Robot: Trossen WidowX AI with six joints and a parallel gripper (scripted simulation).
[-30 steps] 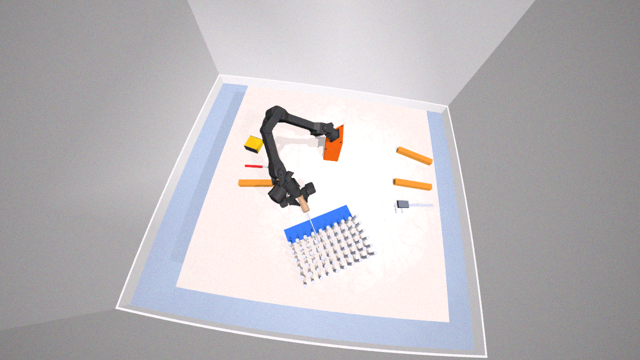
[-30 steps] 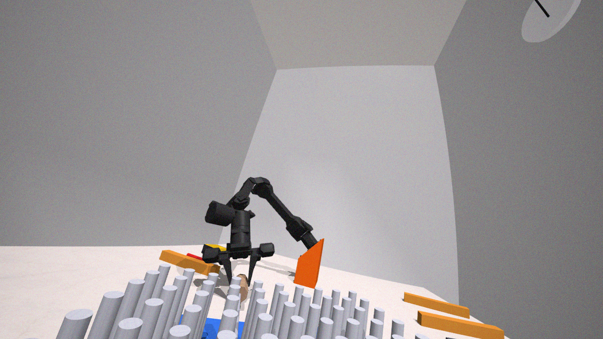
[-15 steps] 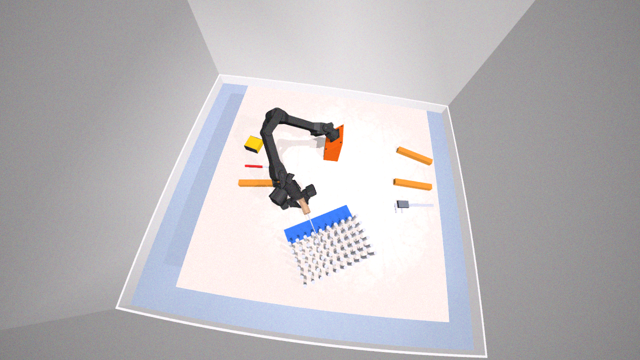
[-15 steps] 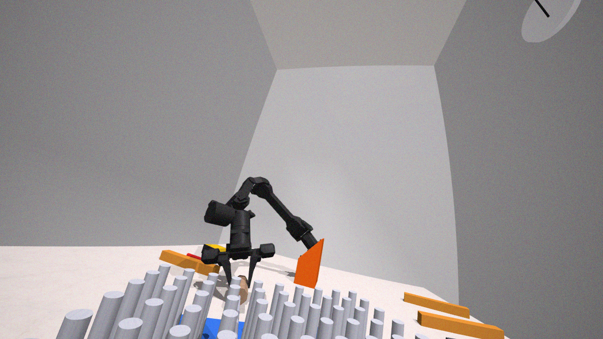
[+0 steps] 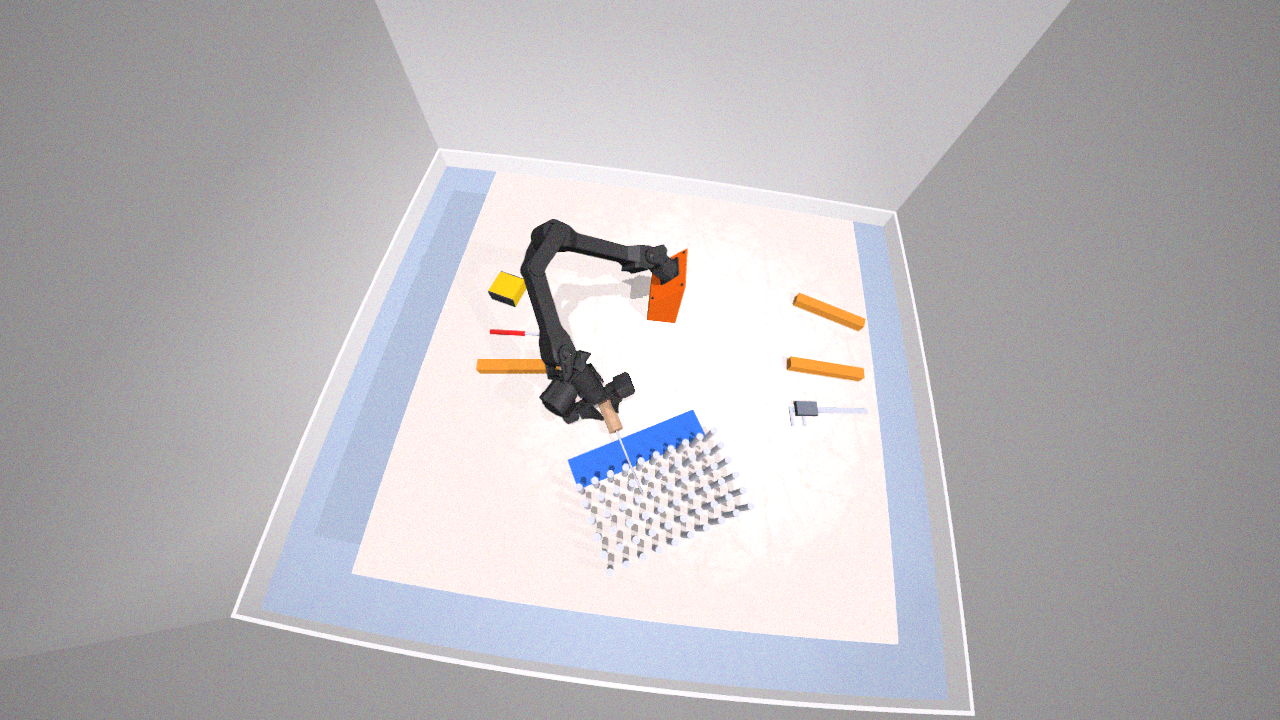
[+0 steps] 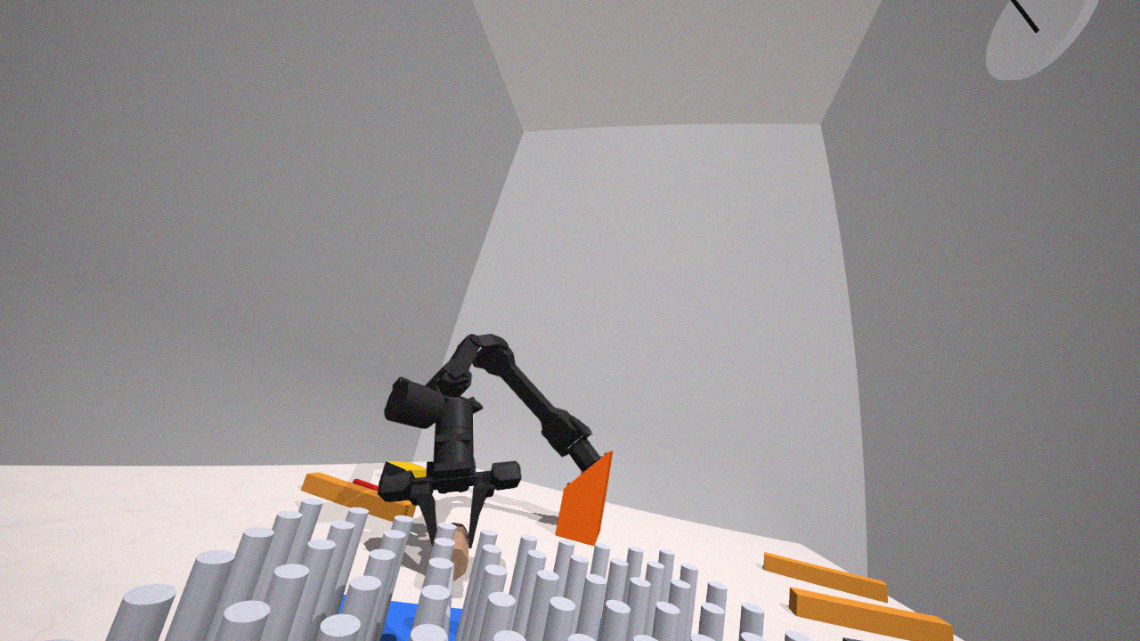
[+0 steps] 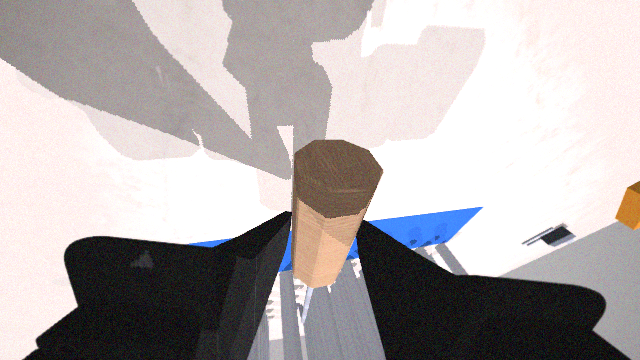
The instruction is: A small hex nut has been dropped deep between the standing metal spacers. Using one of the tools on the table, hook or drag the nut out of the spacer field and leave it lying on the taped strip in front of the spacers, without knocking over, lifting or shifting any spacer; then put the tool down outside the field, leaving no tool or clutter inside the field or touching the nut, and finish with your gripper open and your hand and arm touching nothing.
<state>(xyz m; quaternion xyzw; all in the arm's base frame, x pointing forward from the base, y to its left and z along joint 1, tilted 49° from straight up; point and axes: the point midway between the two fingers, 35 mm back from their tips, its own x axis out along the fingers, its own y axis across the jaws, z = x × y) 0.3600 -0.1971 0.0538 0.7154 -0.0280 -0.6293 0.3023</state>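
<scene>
My gripper (image 5: 608, 411) (image 6: 452, 541) (image 7: 324, 222) is shut on the wooden handle (image 5: 613, 421) (image 6: 460, 560) (image 7: 322, 250) of a thin metal tool. The handle is on my side of the strip. The tool's rod (image 5: 623, 449) (image 7: 307, 305) slants over the blue taped strip (image 5: 662, 431) (image 6: 403, 615) (image 7: 425, 222) and in among the grey spacers (image 6: 561, 623). In the top view its far end is inside the front part of the field. Its tip is too small to make out. The visible spacers stand upright. I cannot pick out the hex nut among them.
An orange bar (image 5: 510, 366) (image 6: 350, 494), a red-handled tool (image 5: 507, 333) and a yellow block (image 5: 507, 286) lie on the arm's side. Two more orange bars (image 5: 827, 311) (image 5: 825, 368) and a grey-headed object (image 5: 805, 408) lie to the right.
</scene>
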